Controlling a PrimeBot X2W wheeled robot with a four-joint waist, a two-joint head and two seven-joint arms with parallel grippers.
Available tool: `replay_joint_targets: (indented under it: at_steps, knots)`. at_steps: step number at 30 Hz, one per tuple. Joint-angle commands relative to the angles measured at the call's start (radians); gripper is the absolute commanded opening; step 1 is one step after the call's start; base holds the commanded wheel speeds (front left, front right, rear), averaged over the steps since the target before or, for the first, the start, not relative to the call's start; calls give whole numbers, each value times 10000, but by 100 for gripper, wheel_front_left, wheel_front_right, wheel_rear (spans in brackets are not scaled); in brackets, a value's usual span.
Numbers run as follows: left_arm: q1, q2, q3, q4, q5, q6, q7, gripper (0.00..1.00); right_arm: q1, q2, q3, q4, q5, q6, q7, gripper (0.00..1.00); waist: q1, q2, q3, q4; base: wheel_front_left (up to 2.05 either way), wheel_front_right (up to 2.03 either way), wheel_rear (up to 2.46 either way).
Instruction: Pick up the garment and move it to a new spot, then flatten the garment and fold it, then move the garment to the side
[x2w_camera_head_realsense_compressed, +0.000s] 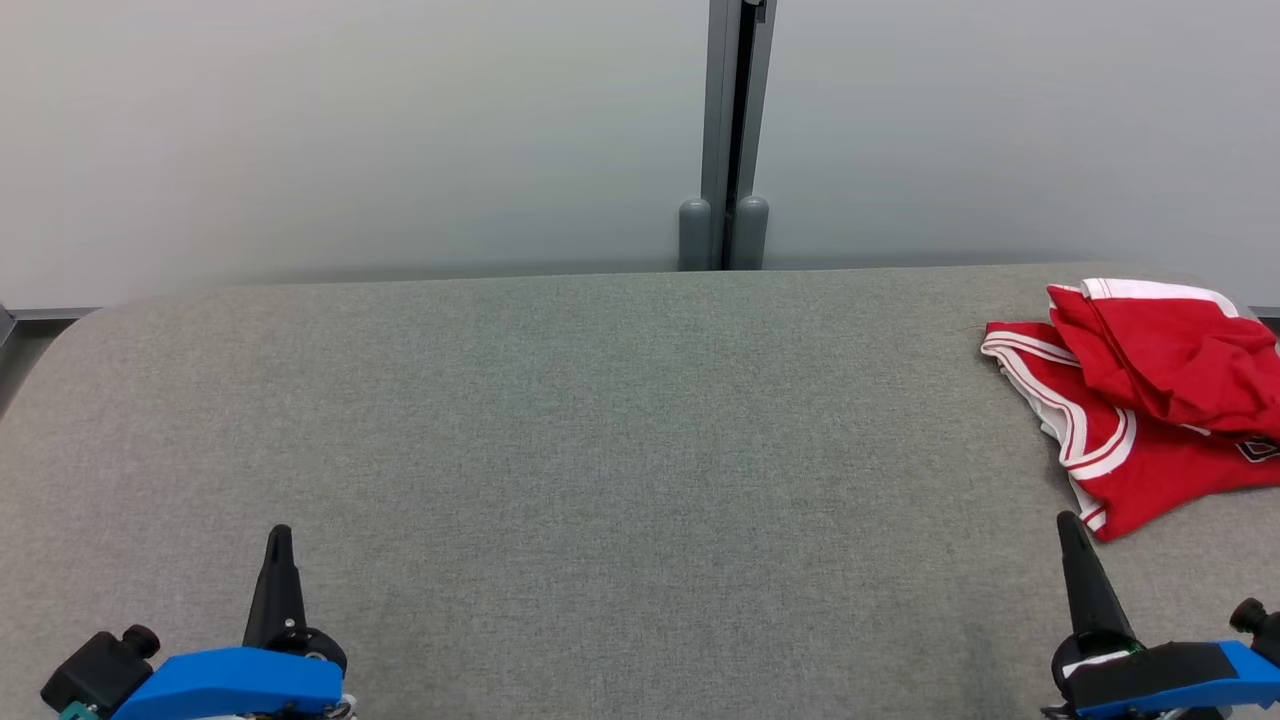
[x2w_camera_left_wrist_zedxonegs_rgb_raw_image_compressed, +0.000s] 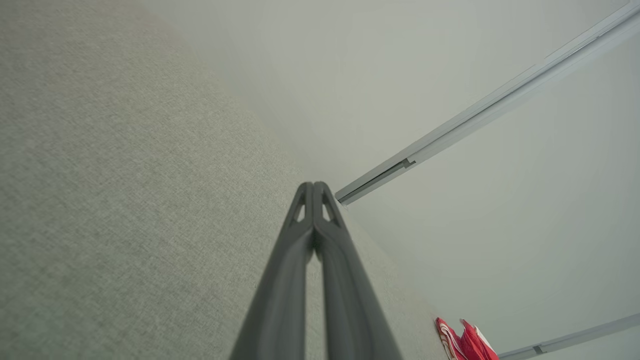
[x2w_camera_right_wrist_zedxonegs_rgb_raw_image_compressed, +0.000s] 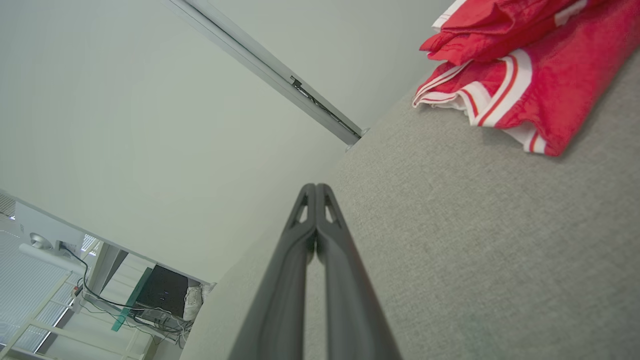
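- Garment (x2w_camera_head_realsense_compressed: 1140, 400): red shorts with white-striped trim lie crumpled in a heap at the far right of the grey fabric-covered table (x2w_camera_head_realsense_compressed: 560, 420), one layer bunched over another, part of the heap running out past the head view's right edge.
- Right gripper (x2w_camera_head_realsense_compressed: 1068, 522) rests at the near right edge, fingers pressed together and clamped on nothing; the shorts lie just ahead of it and slightly to its right, a short reach away.
- Left gripper (x2w_camera_head_realsense_compressed: 280, 533) sits at the near left, likewise closed and empty, well apart from the cloth with the bare table between them.
- By this reckoning the right arm is the nearer for the pickup; the heap's long side appears to run from near edge to far edge.
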Motion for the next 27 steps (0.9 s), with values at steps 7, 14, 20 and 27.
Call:
replay_joint_targets:
  at_steps: [7,14,20,27]
  knots:
    - [-391,8,133,-64,-1007,-84,254,0,-383,-98,-37,38,1015,4,187,0,0,-1,8,-6,0,0,0]
    - [-502,7,181,-46,-1791,-104,456,0,-529,-100,-61,139,1788,5,358,0,-1,-1,16,-11,0,0,0]
    - [-564,6,227,-31,-2430,-120,611,0,-627,-100,-85,221,2411,5,482,0,-1,-1,22,-16,0,0,0]
    - [-666,4,282,-14,-3131,-138,787,0,-725,-98,-114,308,3093,5,627,0,-1,-1,30,-22,0,0,0]
